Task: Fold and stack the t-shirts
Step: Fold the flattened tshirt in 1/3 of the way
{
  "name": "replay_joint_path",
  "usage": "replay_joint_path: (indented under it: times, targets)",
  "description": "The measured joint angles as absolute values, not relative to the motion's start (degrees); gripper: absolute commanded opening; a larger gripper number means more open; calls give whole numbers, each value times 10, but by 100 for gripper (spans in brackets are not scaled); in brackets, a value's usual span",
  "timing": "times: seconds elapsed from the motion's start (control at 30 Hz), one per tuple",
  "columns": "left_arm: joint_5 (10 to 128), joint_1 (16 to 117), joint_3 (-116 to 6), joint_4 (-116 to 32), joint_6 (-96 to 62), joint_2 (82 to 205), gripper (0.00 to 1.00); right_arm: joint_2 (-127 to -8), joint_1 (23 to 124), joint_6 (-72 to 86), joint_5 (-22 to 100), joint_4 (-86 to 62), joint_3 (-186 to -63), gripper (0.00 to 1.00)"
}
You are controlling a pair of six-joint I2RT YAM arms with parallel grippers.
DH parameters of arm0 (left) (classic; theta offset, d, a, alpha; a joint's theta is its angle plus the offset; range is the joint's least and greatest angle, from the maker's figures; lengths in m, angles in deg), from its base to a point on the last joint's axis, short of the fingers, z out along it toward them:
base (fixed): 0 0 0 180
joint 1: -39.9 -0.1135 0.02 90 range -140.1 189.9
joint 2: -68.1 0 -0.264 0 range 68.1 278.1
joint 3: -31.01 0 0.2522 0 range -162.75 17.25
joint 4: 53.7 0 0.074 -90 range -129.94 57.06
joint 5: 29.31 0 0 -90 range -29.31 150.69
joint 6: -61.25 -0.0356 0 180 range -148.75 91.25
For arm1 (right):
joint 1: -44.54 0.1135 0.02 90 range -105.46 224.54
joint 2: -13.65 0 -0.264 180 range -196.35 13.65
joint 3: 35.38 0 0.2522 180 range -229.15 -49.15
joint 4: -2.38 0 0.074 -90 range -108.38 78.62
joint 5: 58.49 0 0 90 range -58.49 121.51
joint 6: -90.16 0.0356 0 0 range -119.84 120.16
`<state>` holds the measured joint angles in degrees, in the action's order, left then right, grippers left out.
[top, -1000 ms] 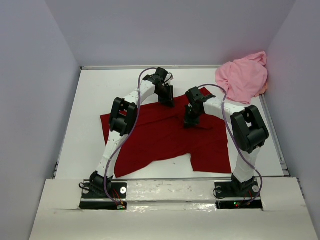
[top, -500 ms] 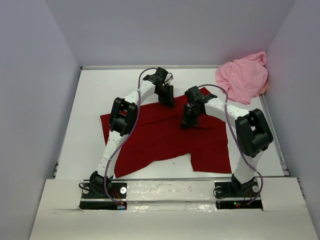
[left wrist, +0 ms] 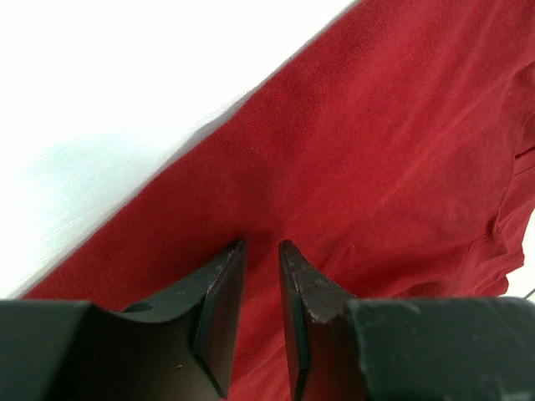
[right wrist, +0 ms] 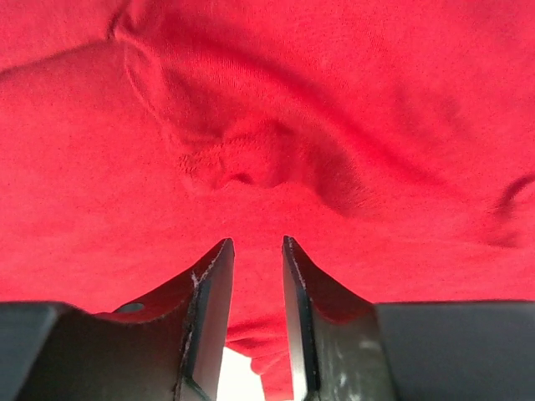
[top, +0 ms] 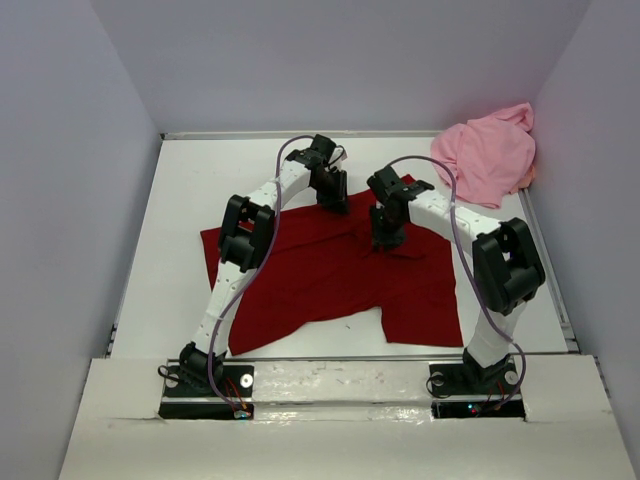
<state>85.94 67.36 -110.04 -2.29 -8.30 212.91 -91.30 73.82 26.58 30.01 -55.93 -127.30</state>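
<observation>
Left pincer (left wrist: 261,244): standing slightly apart, with a narrow slot between the jaws and no cloth in it. The tips are pointing down at the dark red t-shirt (left wrist: 376,150), close to its far edge. Whether they are touching the cloth cannot be told.
Right pincer (right wrist: 257,241): also standing slightly apart and gripping nothing. It is hovering over the same shirt, just short of a small puckered crease (right wrist: 230,163) in the cloth.
Arms: the left arm (top: 245,240) and right arm (top: 500,265) are both reaching from the near edge over the shirt, bringing their pincers near each other at its far side.
Dark red t-shirt: lying spread and mostly flat across the middle of the table (top: 190,200), wrinkling under the right pincer, its near hem lying close to the arm bases.
Light pink t-shirt (top: 488,155): sitting bunched in a heap at the far right corner, leaning against the right wall, well apart from the red one.
Table: white, showing bare on the left and along the far edge.
Room: plain pale grey-lilac walls (top: 340,60) are closing the table in on three sides.
</observation>
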Motion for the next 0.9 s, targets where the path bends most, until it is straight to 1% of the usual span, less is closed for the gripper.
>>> replay_joint_path:
  times: [0.17,0.3,0.6,0.9]
  targets:
    - [861,673,-1100,-23,-83,2129,39,-927,743,207,251,-575,-1316,34]
    - [861,671,-1100,-22,-84,2129,40,-947,743,176,227,-575,-1340,36]
    - [864,665,-1100,-19,-89,2129,41,-990,743,169,244,-577,-1350,39]
    - [867,659,-1100,-16,-90,2129,41,-992,743,179,267,-575,-1357,36]
